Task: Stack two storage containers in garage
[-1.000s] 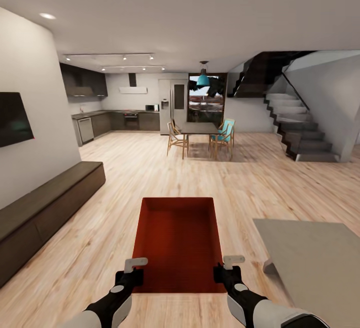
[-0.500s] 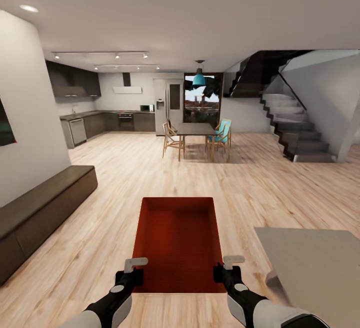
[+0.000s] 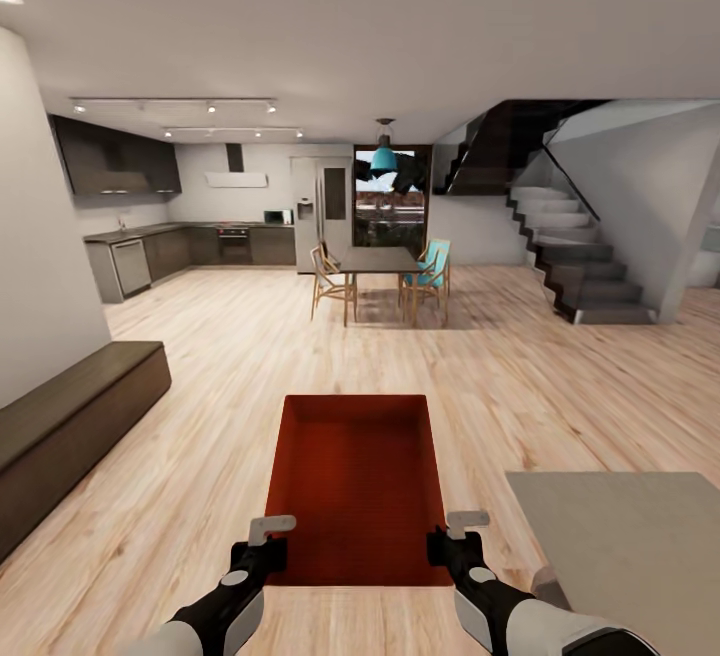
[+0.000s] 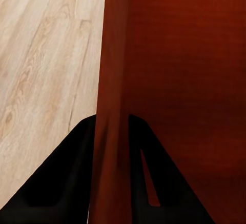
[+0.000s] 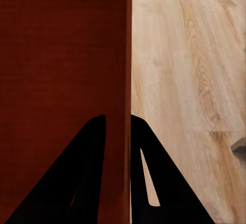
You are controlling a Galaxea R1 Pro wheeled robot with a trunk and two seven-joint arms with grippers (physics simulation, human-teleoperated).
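You are partway through the first leg. One storage container (image 3: 355, 486) is up off the planks and carried in front of you, low in the centre of the head view, but the room around you is not the garage — light wood plank floor (image 3: 250, 356) runs all the way back to a dining table (image 3: 375, 261) with chairs at mid-frame, a dark kitchen (image 3: 190, 236) at upper left and a staircase (image 3: 580, 266) at upper right. From that I judge that this bin has yet to reach the concrete, and the second bin and the stacking are all ahead of you.

Your left gripper (image 3: 262, 543) sits at the near left corner of the container and your right gripper (image 3: 452, 536) at the near right corner. In the left wrist view the gripper's dark fingers (image 4: 61, 183) stand on either side of the bin's thin side wall (image 4: 110, 106), clamped on it; the right wrist view shows the same, with the fingers (image 5: 82, 178) pinching the opposite wall (image 5: 125, 80).

The container is an orange-red rectangular bin with plain straight walls and no lid, its inside bare and faintly ribbed. It hangs level between your two grips, long axis pointing away from you. A long dark bench (image 3: 70, 416) lies along the left edge, and a pale grey tabletop (image 3: 620, 536) fills the lower right — near your right arm.
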